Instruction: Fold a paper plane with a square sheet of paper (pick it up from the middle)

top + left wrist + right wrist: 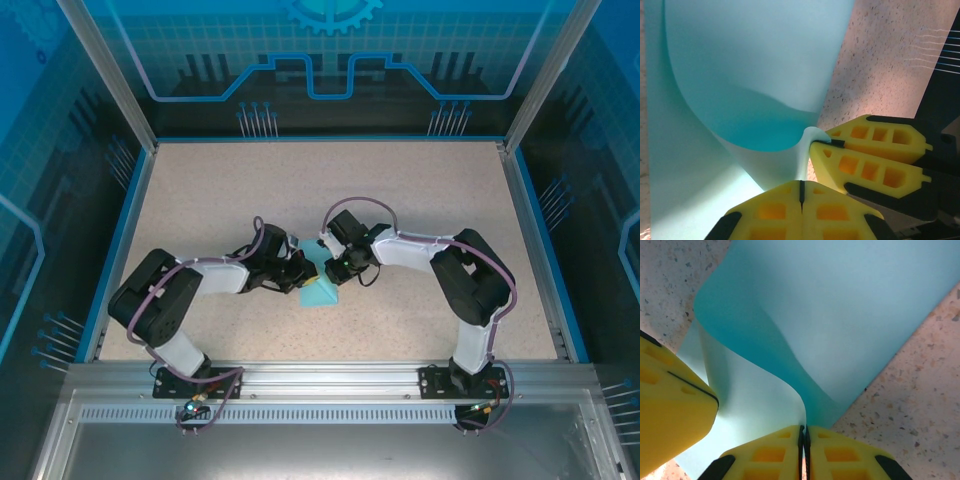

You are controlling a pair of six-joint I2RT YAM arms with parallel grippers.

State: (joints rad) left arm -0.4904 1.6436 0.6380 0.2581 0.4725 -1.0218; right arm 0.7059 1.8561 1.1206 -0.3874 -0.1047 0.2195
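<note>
The square sheet of paper (320,293) is in the middle of the speckled counter (420,200), right where the two arms meet. It is light blue and has no marks on it.

The left gripper (298,276) comes at the paper from the left side. The right gripper (336,271) comes at it from the right side. Their tips are very close to each other, just above the paper.

In the left wrist view, the left gripper (801,192) has its yellow fingers (770,212) pressed tight together, with no paper between them. Just beside it, the right gripper (821,143) is around the edge of the paper.

In the right wrist view, the right gripper (804,440) is slightly open, with the paper going in between its fingers.

Part of the paper (840,305) lies flat on the counter. The other part is lifted up and bends over in a smooth curve, like a wave. The bend is soft and round, not a sharp crease. The inside of the curve looks darker blue because it is in shadow.
</note>
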